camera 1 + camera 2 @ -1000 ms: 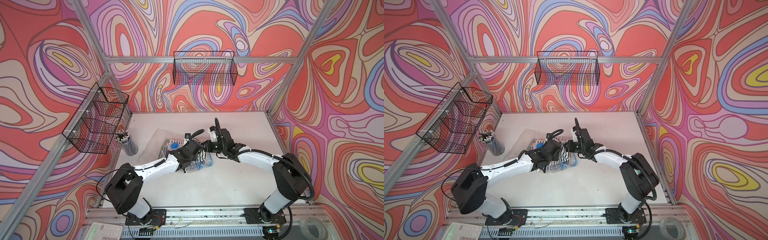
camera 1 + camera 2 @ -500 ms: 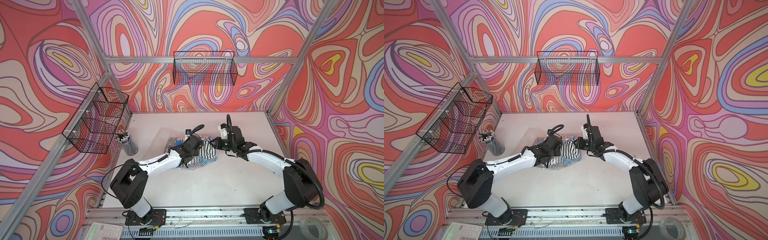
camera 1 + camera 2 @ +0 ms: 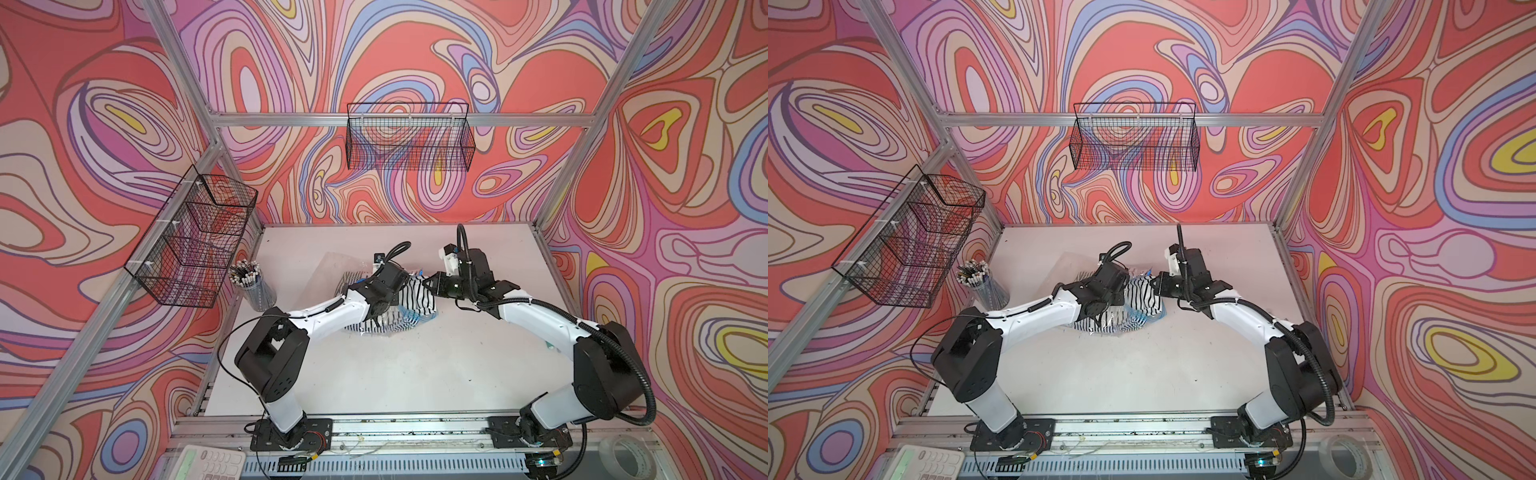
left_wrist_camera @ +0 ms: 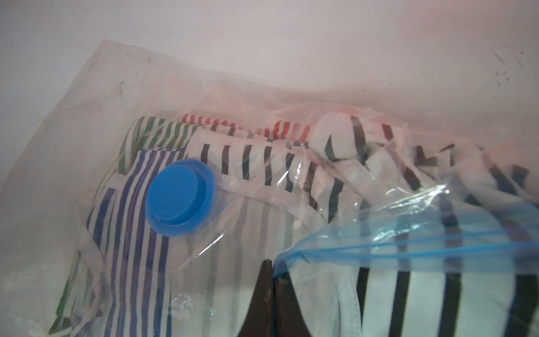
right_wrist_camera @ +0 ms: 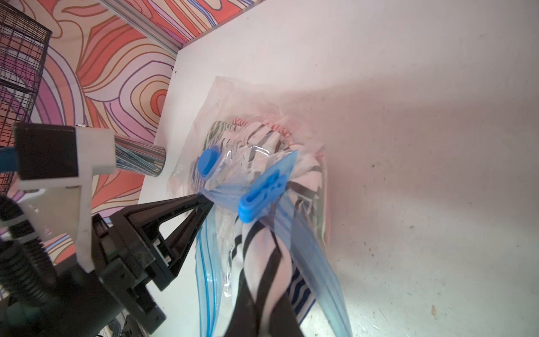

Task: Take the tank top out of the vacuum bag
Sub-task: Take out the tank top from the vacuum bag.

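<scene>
Both clamped: left gripper on clear plastic vacuum bag at its light-blue zip edge, right gripper on black-and-white striped tank top.

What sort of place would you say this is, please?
Probably a robot test cell, not a home: two arms bolted to a rail at a white table, swirl-printed walls on a metal frame, wire baskets.
</scene>
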